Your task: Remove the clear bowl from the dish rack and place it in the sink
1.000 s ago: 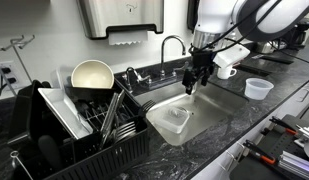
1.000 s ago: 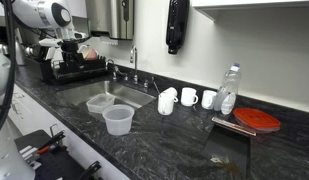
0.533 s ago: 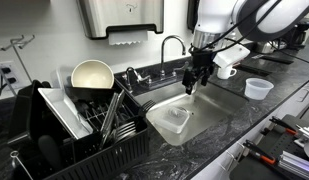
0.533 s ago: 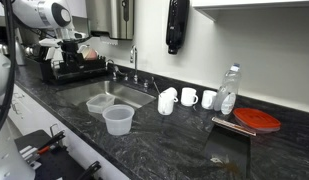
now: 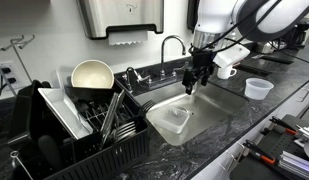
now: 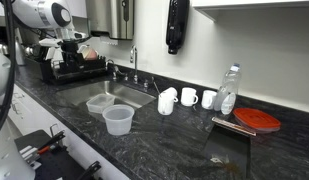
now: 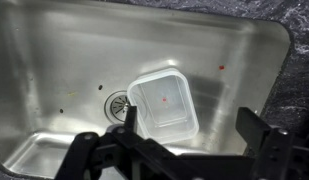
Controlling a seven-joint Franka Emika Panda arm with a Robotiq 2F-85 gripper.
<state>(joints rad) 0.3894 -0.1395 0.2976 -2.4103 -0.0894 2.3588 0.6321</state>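
Note:
The clear bowl (image 7: 164,100) lies upright on the floor of the sink (image 7: 54,60), just beside the round drain (image 7: 119,103). It also shows in both exterior views, the clear bowl (image 5: 174,118) low in the basin and the clear bowl (image 6: 100,103) seen from the far side. My gripper (image 7: 194,135) hangs above the sink, apart from the bowl, open with nothing between its fingers (image 7: 256,130). In an exterior view the gripper (image 5: 197,80) hovers over the sink (image 5: 212,108) near the faucet. The black dish rack (image 5: 54,140) stands beside the basin.
A cream round bowl (image 5: 92,76), a white tray and utensils sit in the rack. The chrome faucet (image 5: 172,45) rises behind the sink. A small clear cup (image 5: 258,88) and white mugs (image 5: 226,70) stand on the dark counter. A bottle (image 6: 228,90) and red lid (image 6: 257,120) are farther off.

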